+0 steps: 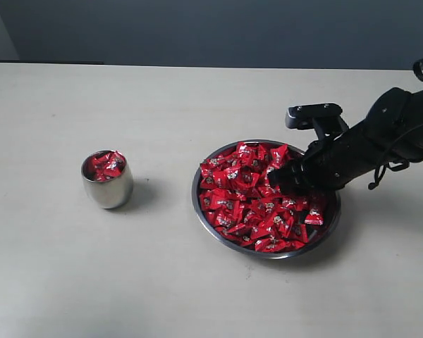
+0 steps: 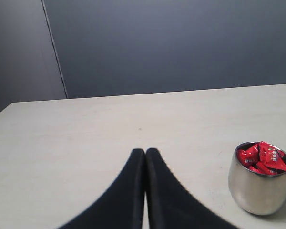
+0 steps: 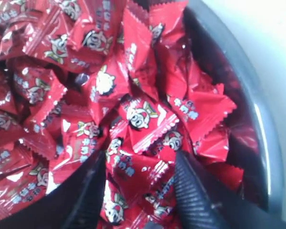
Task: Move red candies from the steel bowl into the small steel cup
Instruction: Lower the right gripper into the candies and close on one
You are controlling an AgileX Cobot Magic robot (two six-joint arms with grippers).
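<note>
Your right gripper (image 3: 140, 162) is down in the steel bowl (image 1: 197, 205), at the side of the bowl far from the cup. Its two black fingers (image 3: 88, 191) stand partly apart. They poke into the pile of red candies (image 1: 243, 201). One or two candies sit in the gap between the fingers, but nothing is squeezed yet. So the jaws are open and you hold no candy right now.

Your left gripper (image 2: 145, 155) is out of the big picture. In its own view, its two fingers press flat together with nothing between them. It hangs over the bare table (image 2: 86, 138), near the small steel cup (image 2: 260, 191).

The cup stands upright on the table, well apart from the bowl, on the left side of the big picture. It has some red candies in it. They reach up to the rim, and one or two poke a bit above it. So part of the job looks done.

The bowl is very full, heaped with candies nearly from rim to rim. I think there is much more left than the little cup can take. To get the next one, you close the right fingers on a candy, lift it, and carry it over to the cup.
</note>
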